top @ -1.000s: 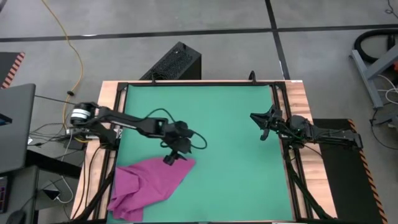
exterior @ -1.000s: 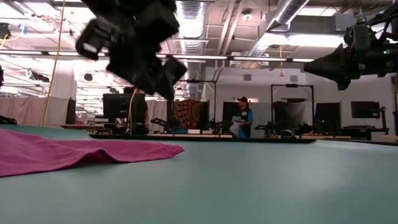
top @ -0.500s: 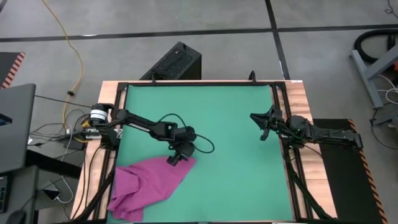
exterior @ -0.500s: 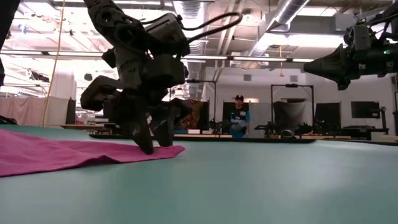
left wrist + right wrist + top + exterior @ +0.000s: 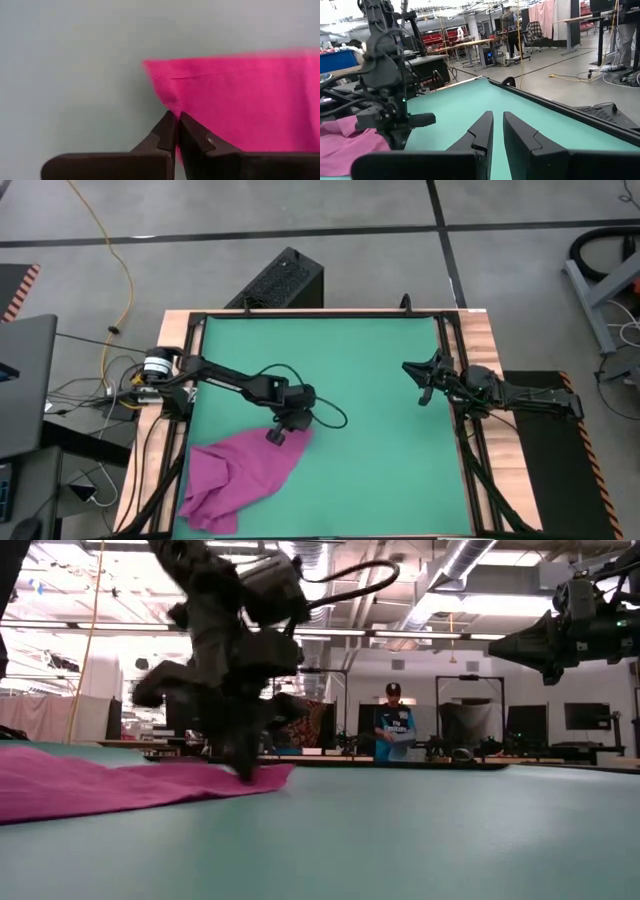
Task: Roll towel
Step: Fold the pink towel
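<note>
The magenta-pink towel [image 5: 245, 475] lies crumpled on the green mat [image 5: 370, 370] at the near left, with one corner pointing toward the middle of the mat. My left gripper [image 5: 277, 437] is down at that corner, shut on the cloth; it also shows in the low view [image 5: 246, 772] and its own wrist view [image 5: 176, 119]. My right gripper [image 5: 423, 383] waits above the mat's right edge, pointing level. A narrow gap shows between its fingers [image 5: 485, 125], and nothing is between them. My left gripper pinches the towel's edge [image 5: 172, 102] just beside its far-right corner [image 5: 280, 773] between its two fingertips. The fingers come from above, slanting steeply down. Whether they hold one layer or several, I cannot tell. The towel lies flat on the mat, slack.
The mat's far half and right side are bare green. A black box [image 5: 280, 280] stands on the floor behind the table, and a laptop [image 5: 20, 380] sits to the left. Cables run by the left arm's base. A person [image 5: 393, 730] stands far off in the room.
My left gripper has come down onto the towel's corner, tipping more steeply downward. Its fingers, apart half a second ago, have shut on the cloth. The towel has stayed on the mat.
</note>
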`<state>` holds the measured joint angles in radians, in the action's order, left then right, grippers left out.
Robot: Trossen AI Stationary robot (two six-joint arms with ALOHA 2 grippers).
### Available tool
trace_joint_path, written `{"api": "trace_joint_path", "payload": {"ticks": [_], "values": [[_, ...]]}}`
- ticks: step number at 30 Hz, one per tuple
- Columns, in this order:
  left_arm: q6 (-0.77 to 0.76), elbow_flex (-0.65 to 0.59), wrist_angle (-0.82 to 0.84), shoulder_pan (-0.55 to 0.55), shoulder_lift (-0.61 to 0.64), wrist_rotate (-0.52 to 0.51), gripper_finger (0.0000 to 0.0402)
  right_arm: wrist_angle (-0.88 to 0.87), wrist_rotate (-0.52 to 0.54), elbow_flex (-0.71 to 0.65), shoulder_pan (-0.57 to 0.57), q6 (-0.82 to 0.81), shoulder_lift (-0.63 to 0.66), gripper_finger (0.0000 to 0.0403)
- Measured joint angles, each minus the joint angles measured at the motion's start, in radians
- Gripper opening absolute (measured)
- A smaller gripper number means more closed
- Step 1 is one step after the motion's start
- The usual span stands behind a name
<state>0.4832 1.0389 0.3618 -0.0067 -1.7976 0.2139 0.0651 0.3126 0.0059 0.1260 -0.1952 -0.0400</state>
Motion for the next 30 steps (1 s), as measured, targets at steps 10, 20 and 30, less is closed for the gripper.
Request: {"api": "trace_joint_path", "payload": {"ticks": [10, 20, 30], "values": [[0.143, 0.392, 0.173, 0.001, 0.174, -0.355, 0.0000, 0.074, -0.008, 0.000, -0.002, -0.015, 0.000, 0.0067], [0.174, 0.671, 0.156, 0.038, 0.263, -0.451, 0.0000, 0.177, -0.057, 0.000, -0.002, 0.035, -0.030, 0.0092], [0.185, 0.694, 0.143, 0.104, 0.258, -0.489, 0.0000, 0.318, -0.080, 0.000, -0.066, 0.056, -0.336, 0.0203]]}}
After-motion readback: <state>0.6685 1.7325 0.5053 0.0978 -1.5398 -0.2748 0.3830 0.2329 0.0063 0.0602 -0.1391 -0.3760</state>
